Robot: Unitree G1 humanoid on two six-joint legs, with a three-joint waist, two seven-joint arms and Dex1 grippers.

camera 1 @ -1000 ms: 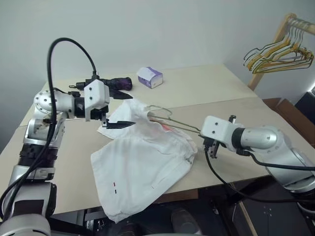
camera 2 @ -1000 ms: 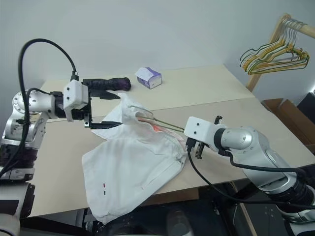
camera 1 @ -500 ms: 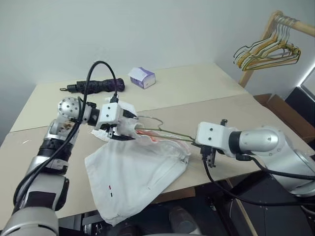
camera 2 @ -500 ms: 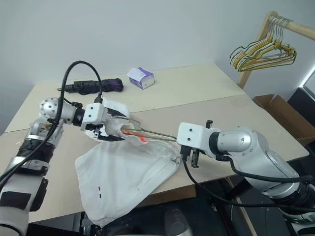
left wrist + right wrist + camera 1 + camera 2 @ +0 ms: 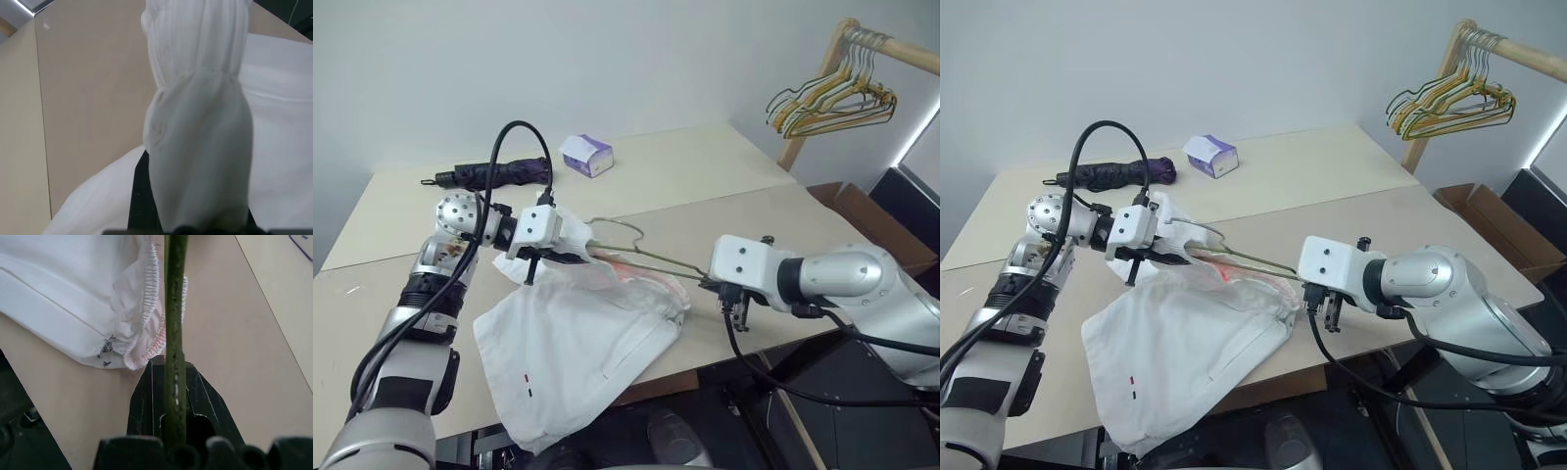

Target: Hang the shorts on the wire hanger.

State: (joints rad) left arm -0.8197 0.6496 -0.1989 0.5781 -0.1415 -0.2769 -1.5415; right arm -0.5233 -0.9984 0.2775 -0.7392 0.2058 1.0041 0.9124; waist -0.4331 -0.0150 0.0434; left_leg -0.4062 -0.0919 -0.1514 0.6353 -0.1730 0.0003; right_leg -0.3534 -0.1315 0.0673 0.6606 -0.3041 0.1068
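Shorts (image 5: pixel 578 338) lie mid-frame on table (image 5: pixel 724 186), waistband bunched and clamped in left gripper (image 5: pixel 570 257). Right gripper (image 5: pixel 722 286) is clenched on wire hanger (image 5: pixel 651 257), whose far end sits inside the waistband. Risk: thin wire twists or backs out; cloth slips free.

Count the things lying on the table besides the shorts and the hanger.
2. A folded dark umbrella lies at the table's far left edge, and a small purple and white box sits just to its right. The shorts could hide more.
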